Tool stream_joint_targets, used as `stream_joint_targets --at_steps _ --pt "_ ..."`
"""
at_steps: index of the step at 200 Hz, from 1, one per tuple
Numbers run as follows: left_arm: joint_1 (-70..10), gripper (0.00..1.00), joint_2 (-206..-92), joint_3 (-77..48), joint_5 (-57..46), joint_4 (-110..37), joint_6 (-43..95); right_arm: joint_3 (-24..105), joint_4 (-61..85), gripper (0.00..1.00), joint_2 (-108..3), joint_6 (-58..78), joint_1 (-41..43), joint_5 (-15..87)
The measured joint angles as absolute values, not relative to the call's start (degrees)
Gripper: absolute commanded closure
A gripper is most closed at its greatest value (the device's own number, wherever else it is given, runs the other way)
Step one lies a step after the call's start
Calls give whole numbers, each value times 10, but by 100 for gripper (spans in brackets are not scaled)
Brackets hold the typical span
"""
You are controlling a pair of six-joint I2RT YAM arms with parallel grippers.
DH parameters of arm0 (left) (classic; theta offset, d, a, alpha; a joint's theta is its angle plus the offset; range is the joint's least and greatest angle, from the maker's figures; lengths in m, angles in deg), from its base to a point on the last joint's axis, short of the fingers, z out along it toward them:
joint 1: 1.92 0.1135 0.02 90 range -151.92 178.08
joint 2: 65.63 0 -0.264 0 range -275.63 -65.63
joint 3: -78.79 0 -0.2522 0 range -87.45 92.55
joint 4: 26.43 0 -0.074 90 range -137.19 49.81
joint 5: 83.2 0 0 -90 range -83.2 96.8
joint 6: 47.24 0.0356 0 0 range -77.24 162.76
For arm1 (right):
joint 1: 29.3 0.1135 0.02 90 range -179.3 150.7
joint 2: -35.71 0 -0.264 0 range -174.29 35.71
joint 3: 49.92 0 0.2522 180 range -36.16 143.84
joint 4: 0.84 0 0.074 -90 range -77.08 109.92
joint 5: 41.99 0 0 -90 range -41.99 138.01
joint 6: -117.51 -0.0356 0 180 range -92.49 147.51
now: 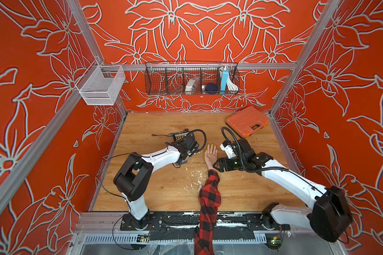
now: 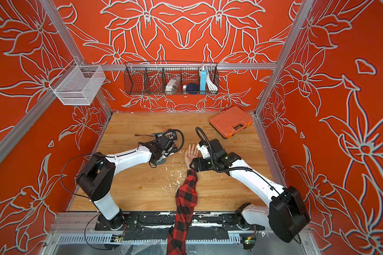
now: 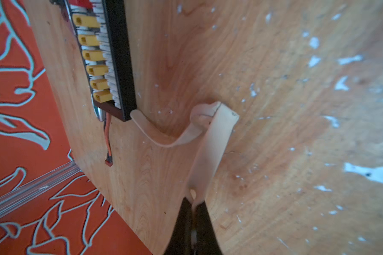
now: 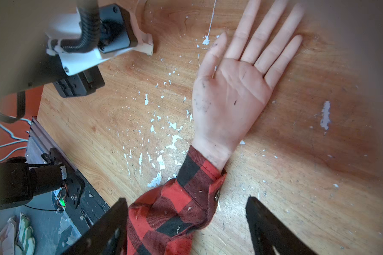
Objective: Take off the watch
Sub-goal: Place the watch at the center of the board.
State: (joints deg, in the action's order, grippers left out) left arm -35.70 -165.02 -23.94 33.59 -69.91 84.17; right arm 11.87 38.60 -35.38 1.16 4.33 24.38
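Observation:
The watch [image 3: 212, 143] shows only in the left wrist view: a cream-beige strap, off the wrist, curling down onto the wooden table [image 3: 274, 110]. My left gripper [image 3: 194, 199] is shut on one end of the strap; the face is not clearly visible. In both top views the left gripper [image 1: 181, 162] points down at the table, left of the mannequin hand [image 1: 211, 154] [image 2: 191, 154], and hides the watch. The hand [image 4: 230, 88] lies palm up with a bare wrist and a red-black plaid sleeve [image 4: 175, 209]. My right gripper [image 4: 186, 198] [image 1: 216, 164] is open, its jaws standing either side of the sleeve cuff.
A black tray with yellow connectors [image 3: 117, 55] [image 1: 181, 136] lies just beyond the left gripper. An orange tool case [image 1: 247, 121] sits at the back right. White flakes [image 4: 173, 141] litter the table near the arm. A black wire basket [image 1: 191, 79] and a white mesh basket [image 1: 100, 86] hang above.

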Motion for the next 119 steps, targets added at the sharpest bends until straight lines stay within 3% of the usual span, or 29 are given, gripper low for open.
stream_joint_targets --at_steps 26,67,119 --pt "-367 90 -1650 -239 295 -724 843 119 386 14 -354 12 43 244" --pt "-374 67 -1650 -239 257 -750 847 119 386 14 -354 12 43 244" --pt "-378 64 -1629 -239 207 -753 841 119 386 14 -354 12 43 244"
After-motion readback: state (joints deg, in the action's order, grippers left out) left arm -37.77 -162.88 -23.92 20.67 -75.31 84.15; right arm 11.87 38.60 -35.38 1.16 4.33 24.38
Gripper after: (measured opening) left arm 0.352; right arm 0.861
